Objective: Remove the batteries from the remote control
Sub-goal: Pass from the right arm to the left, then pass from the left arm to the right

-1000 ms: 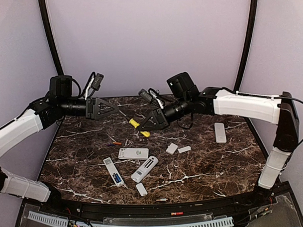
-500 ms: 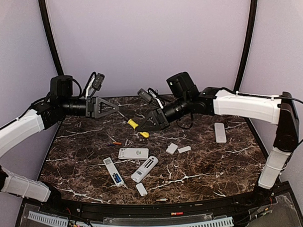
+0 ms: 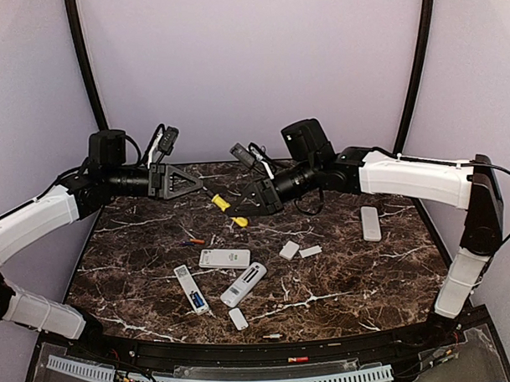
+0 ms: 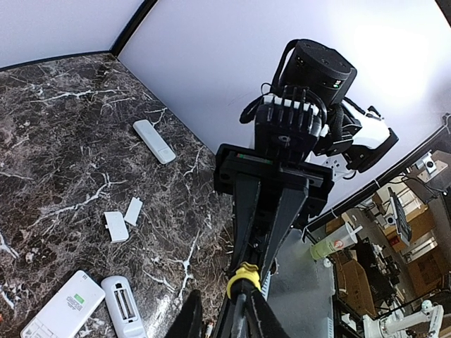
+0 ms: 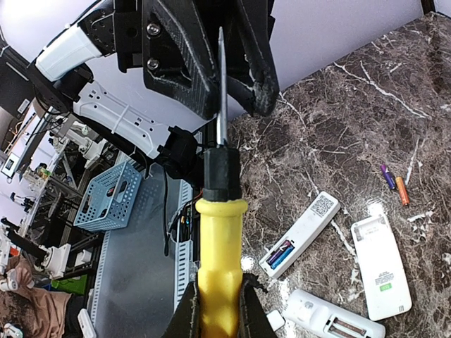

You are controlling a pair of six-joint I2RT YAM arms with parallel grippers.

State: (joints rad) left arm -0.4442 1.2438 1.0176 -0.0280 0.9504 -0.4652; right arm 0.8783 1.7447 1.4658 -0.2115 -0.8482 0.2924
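Both grippers hang in mid-air over the back of the table with a yellow-handled screwdriver [image 3: 224, 206] between them. My right gripper [image 5: 217, 310] is shut on its yellow handle [image 5: 220, 260]. My left gripper [image 4: 225, 320] has its jaws narrowed around the thin metal shaft, and a gap shows on one side. One slim white remote control [image 3: 191, 290] lies open near the front with blue batteries [image 5: 280, 252] in it. Two loose batteries [image 3: 192, 241], orange and purple, lie on the table to the left.
Other white remotes lie at mid-table [image 3: 224, 258], beside it [image 3: 243, 284] and at the right [image 3: 370, 223]. Small white covers [image 3: 289, 250] [image 3: 310, 251] [image 3: 238, 318] are scattered on the dark marble table [image 3: 359, 279].
My left gripper's jaws have drawn in from wide open around the screwdriver shaft. The screwdriver and my right gripper have drifted slightly up and to the left.
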